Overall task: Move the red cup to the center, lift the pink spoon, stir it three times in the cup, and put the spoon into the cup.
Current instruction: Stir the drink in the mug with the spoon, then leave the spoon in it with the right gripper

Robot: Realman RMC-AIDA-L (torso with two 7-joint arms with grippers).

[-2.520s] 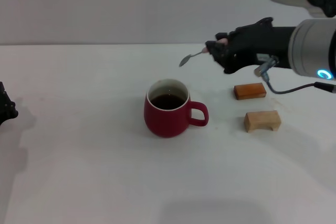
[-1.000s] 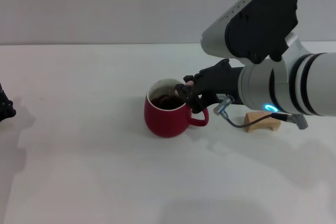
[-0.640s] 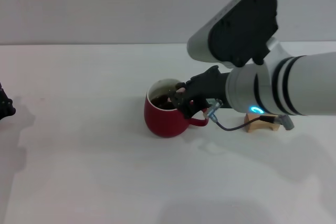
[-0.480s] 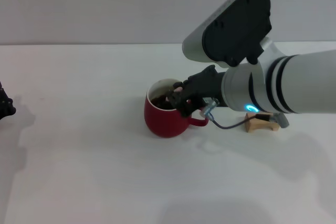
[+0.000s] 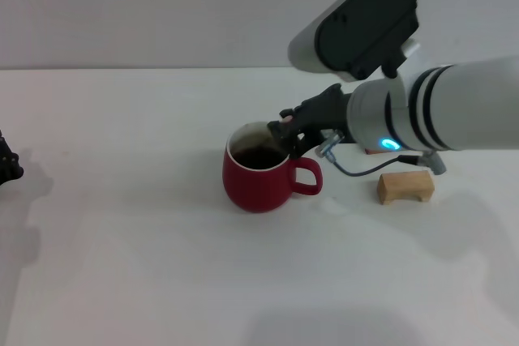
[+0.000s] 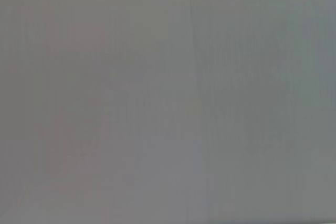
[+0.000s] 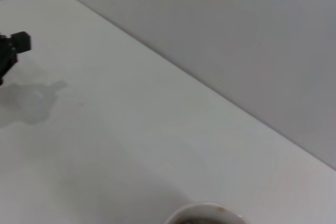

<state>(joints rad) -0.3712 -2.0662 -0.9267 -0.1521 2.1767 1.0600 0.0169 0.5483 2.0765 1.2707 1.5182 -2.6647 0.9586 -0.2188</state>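
The red cup (image 5: 258,177) stands upright near the middle of the table, handle toward the right, dark liquid inside. Its white rim (image 7: 206,213) shows at the edge of the right wrist view. My right gripper (image 5: 288,133) hangs over the cup's far right rim, fingers closed. A pale pink bit of the pink spoon (image 5: 285,125) shows between the fingers; the rest of the spoon is hidden by the hand and cup. My left gripper (image 5: 6,163) is parked at the table's far left edge and also shows in the right wrist view (image 7: 12,49).
A tan wooden block (image 5: 405,186) lies right of the cup. A sliver of the orange-brown block (image 5: 372,151) shows under my right forearm. A grey cable (image 5: 365,171) loops from the wrist near the cup handle. The left wrist view shows only plain grey.
My right gripper carried the spoon from the air at the back right down into the cup. In the last half second it shifted back and slightly up, toward the cup's far right rim.
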